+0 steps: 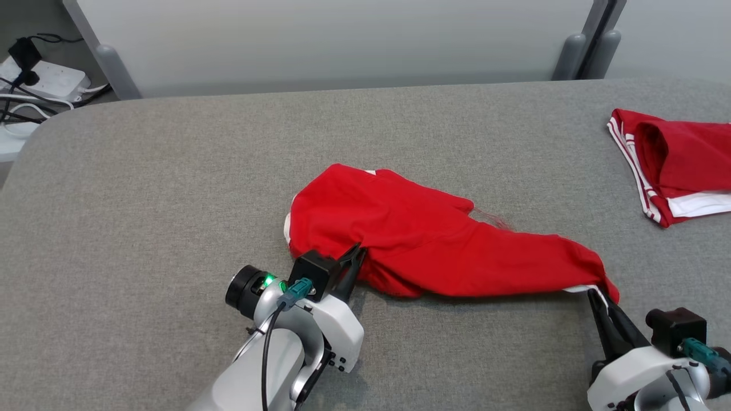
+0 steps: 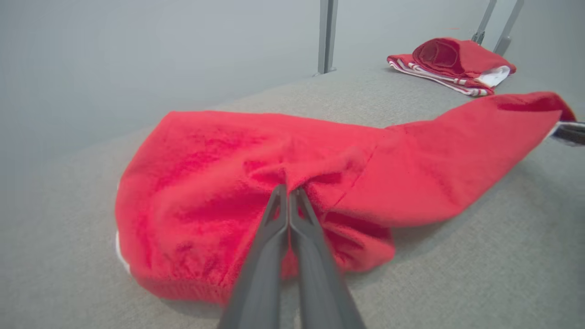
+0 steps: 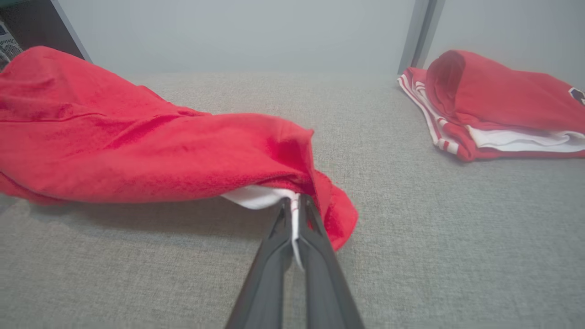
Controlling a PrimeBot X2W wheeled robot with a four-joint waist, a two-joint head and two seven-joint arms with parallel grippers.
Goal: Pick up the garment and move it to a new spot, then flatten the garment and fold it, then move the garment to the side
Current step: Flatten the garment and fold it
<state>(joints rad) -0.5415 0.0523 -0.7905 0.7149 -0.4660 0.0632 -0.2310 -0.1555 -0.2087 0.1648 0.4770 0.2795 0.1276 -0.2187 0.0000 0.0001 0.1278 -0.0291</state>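
Observation:
A crumpled red garment (image 1: 422, 234) with white trim lies on the grey fabric table (image 1: 171, 188), stretched out toward the right. My left gripper (image 1: 357, 254) is shut on a fold at its near left edge; in the left wrist view the two fingers meet in the red cloth (image 2: 289, 189). My right gripper (image 1: 597, 294) is shut on the garment's right corner and holds it slightly off the table. In the right wrist view a strip of white hem (image 3: 295, 214) is pinched between the right gripper's fingers. The garment (image 3: 137, 146) sags between the two grips.
A second red and white garment (image 1: 674, 165) lies folded at the table's far right edge. A white power strip with cables (image 1: 40, 77) sits on the floor beyond the far left corner. A pale partition (image 1: 342, 40) stands behind the table.

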